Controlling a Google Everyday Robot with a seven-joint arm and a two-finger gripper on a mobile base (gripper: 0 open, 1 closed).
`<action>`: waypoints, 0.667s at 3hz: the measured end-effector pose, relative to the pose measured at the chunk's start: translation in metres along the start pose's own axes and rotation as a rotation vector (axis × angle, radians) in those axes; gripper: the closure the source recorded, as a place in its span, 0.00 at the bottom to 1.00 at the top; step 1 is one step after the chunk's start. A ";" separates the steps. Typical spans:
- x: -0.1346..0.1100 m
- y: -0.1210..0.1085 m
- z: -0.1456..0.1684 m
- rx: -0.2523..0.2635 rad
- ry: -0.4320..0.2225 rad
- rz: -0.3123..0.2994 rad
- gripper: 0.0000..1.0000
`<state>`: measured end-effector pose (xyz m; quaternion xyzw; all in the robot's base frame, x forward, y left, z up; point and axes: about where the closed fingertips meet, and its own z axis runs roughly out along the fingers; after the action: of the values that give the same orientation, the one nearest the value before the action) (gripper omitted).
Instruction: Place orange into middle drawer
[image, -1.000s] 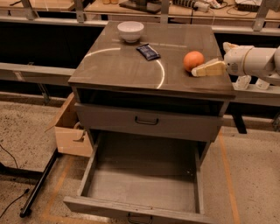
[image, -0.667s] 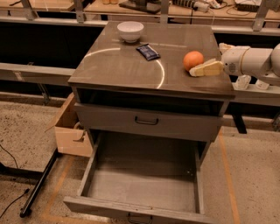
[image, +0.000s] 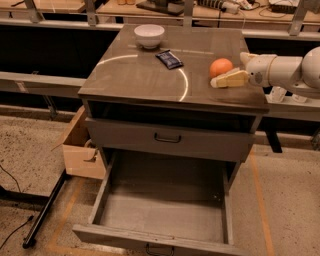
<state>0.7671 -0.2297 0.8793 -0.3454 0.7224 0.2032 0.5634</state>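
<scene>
The jaws are apart; the gripper lies just near of the orange on the right of the cabinet top. The orange looks light, firm, smooth and apt to roll, so grip across its widest part. Since earlier the gripper has edged left alongside the unmoved fruit; the middle drawer stands open below.

**Cabinet, top and drawers**

Cabinet: grey top carrying a white bowl at the back left, a blue packet near the middle and an orange near the right edge. Gripper: reaches in from the right, low over the top, just beside the orange on its near side. Upper drawer front: closed, black handle. Middle drawer: pulled out below, grey floor in view. Cardboard box: on the floor, left of the cabinet
</scene>
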 end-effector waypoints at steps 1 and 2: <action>0.002 0.005 0.014 -0.023 -0.012 0.030 0.02; 0.003 0.006 0.024 -0.041 -0.025 0.060 0.23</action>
<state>0.7781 -0.2100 0.8695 -0.3323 0.7210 0.2390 0.5591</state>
